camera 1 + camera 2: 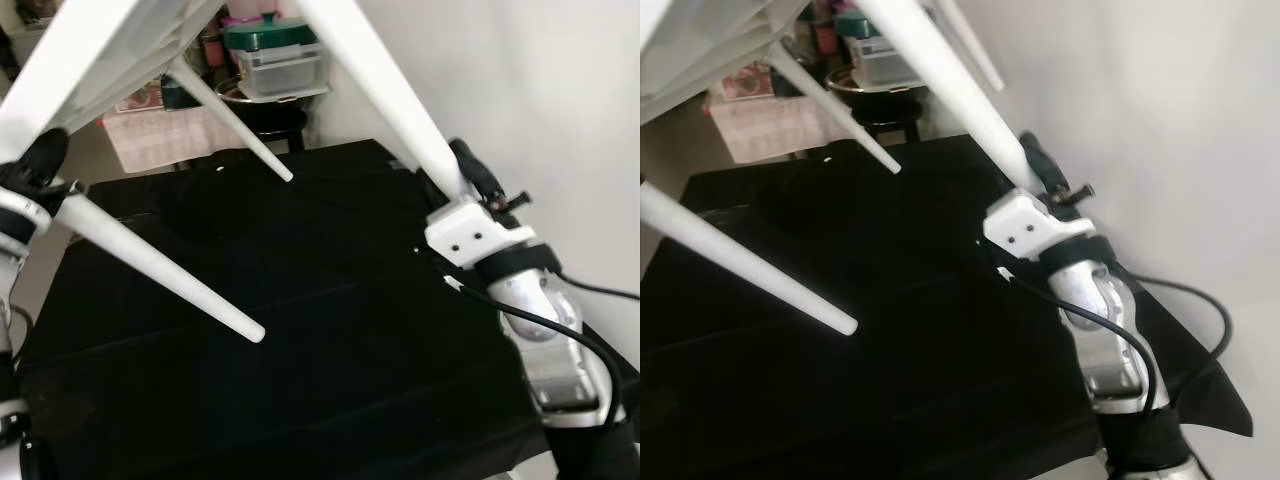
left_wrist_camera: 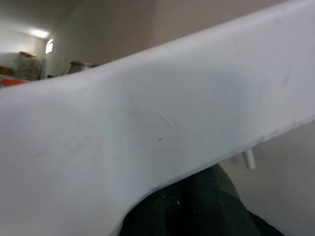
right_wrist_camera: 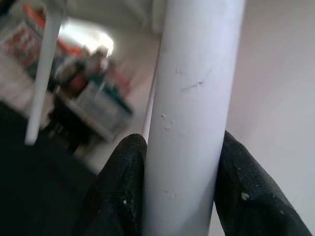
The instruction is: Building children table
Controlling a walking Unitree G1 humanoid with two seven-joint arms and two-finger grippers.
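The white children's table point(image 1: 110, 40) hangs tilted in the air above a surface draped in black cloth point(image 1: 330, 330), its top up at the upper left and its legs slanting down and toward the right. Its legs appear to be already fitted, so the assembly looks largely finished; what seems left is to turn the table and stand it on its feet.

The right hand point(image 3: 182, 196) is clamped around the right leg point(image 1: 385, 95), with a black finger point(image 3: 120, 191) pressed to each side of the white tube. The left hand point(image 1: 35, 165) sits at the near left, against the table where the near-left leg point(image 1: 160, 270) starts; its wrist camera looks straight onto white table surface point(image 2: 147, 123), and I cannot tell whether its fingers are closed.

Another leg point(image 1: 235, 125) points toward the far side, where a lidded container point(image 1: 280, 60) stands on a dark stool point(image 1: 265, 115) beyond the cloth.
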